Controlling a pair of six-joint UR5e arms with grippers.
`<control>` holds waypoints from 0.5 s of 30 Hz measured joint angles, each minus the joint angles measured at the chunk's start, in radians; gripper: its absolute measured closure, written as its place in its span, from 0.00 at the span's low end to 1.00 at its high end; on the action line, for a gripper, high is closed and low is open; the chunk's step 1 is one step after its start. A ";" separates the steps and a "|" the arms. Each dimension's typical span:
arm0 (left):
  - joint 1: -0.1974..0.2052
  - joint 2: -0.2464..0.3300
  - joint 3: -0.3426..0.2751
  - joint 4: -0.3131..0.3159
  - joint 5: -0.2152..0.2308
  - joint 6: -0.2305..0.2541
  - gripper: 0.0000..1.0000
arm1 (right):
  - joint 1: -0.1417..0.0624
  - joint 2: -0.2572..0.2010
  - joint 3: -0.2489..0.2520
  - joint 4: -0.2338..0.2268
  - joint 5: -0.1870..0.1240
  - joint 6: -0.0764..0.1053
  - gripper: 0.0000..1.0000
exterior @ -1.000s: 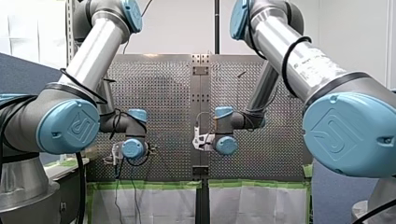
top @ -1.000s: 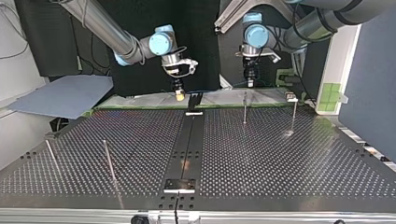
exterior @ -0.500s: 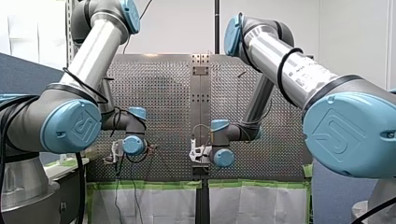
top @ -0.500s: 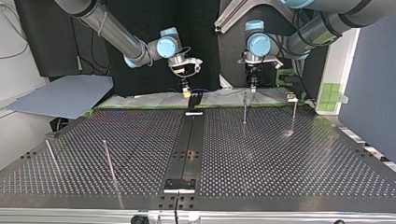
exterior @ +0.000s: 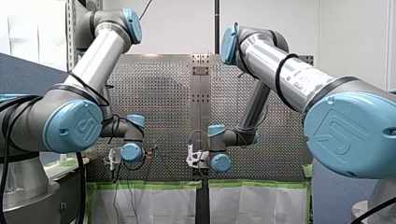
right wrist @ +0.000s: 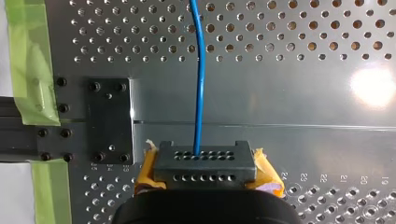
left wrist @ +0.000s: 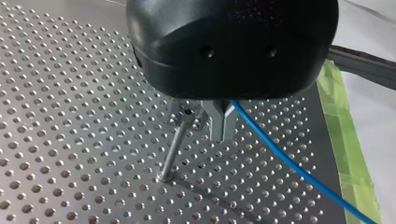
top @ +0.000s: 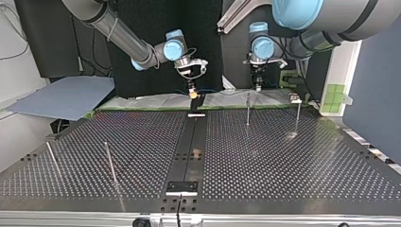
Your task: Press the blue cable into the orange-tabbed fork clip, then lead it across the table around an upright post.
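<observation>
Right gripper [top: 193, 93] nearer left gripper [top: 258, 86], blue cable [right wrist: 200, 79] between jaws.

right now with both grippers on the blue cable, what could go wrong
1. My left gripper holds the blue cable right beside an upright post; a sideways move could knock the post or snag the cable on it.
2. My right gripper grips the same cable, so arms pulling apart might strain it or drag it out of a grip.

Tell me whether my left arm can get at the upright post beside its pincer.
Likely yes: the post stands bare right beside my left pincer, with nothing between them, though that pincer is holding the blue cable.
</observation>
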 joint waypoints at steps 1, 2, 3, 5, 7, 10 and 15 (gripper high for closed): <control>0.002 -0.003 0.002 0.000 0.003 -0.002 1.00 | 0.000 0.000 -0.001 0.000 0.000 0.000 1.00; 0.004 -0.005 0.003 0.001 0.006 -0.005 1.00 | 0.000 0.000 -0.003 0.000 0.000 0.000 1.00; 0.008 -0.006 0.005 0.001 0.012 -0.009 1.00 | 0.000 0.000 -0.004 0.001 0.000 -0.001 1.00; 0.013 -0.008 0.008 0.001 0.021 -0.013 1.00 | 0.000 0.000 -0.007 0.002 0.000 -0.002 1.00; 0.017 -0.008 0.013 -0.001 0.029 -0.016 1.00 | -0.001 0.000 -0.009 0.003 -0.001 -0.003 1.00; 0.025 -0.008 0.022 -0.004 0.035 -0.019 1.00 | -0.003 0.001 -0.012 0.003 -0.001 -0.005 1.00; 0.039 -0.009 0.040 -0.019 0.055 -0.029 1.00 | -0.006 0.002 -0.016 0.004 -0.001 -0.006 1.00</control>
